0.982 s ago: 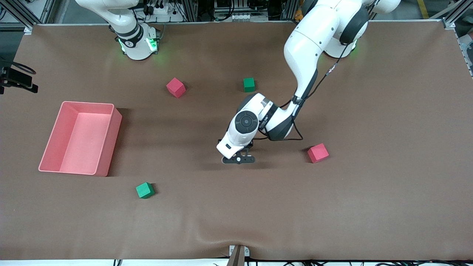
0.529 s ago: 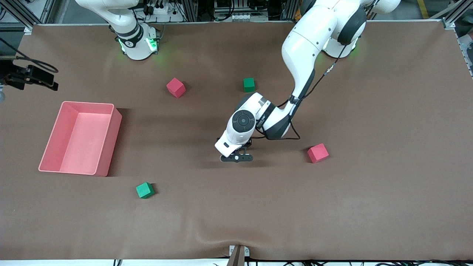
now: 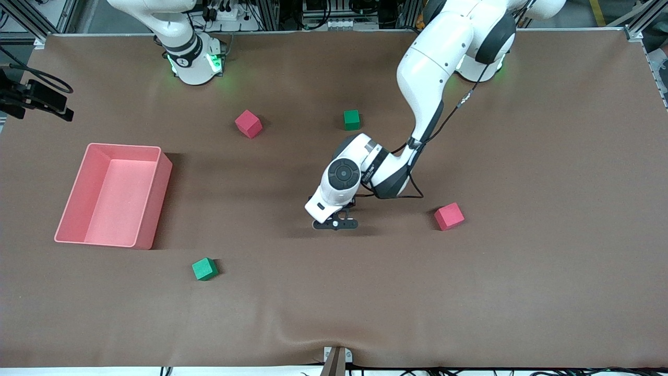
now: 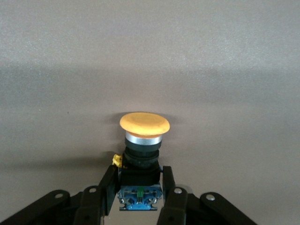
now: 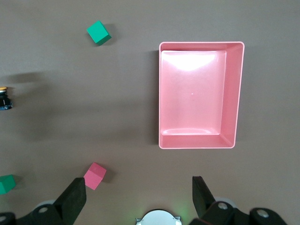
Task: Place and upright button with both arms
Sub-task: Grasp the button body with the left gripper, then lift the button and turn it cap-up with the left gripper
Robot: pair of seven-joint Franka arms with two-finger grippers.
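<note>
Front view, left gripper: the left gripper [image 3: 335,224] was low over the middle of the brown table [image 3: 548,292], well apart from the pink bin [image 3: 151,209] and toward the left arm's end from it.
Left gripper state: in the left wrist view the fingers [image 4: 110,183] were closing on the black body of the button [image 4: 143,143], one on each flank.
Button pose: upright, orange cap on top, a silver ring under the cap, then the black body; a blue contact block showed at its base between the fingers.
Button location: at the left gripper [image 4: 139,187], over the table middle; in the front view it was hidden under that gripper. The right wrist view caught the button [image 5: 4,98] at the picture's edge, well apart from the pink bin [image 5: 238,93].
Button contact with table: could not tell whether the base touched the cloth.
Right gripper: the right gripper [image 5: 139,194] hung high over the table with the pink bin in sight under it, fingers [image 5: 75,197] spread wide apart, nothing between them; this arm waited. In the front view its gripper was at the left edge.
Cubes relative to the bin: one green cube [image 3: 204,269] lay near the bin and nearer to the front camera than it; one red cube [image 3: 248,124] lay farther from the camera than the bin. A second green cube [image 3: 352,119] and a second red cube [image 3: 449,216] lay well apart from the bin, toward the left arm's end.
</note>
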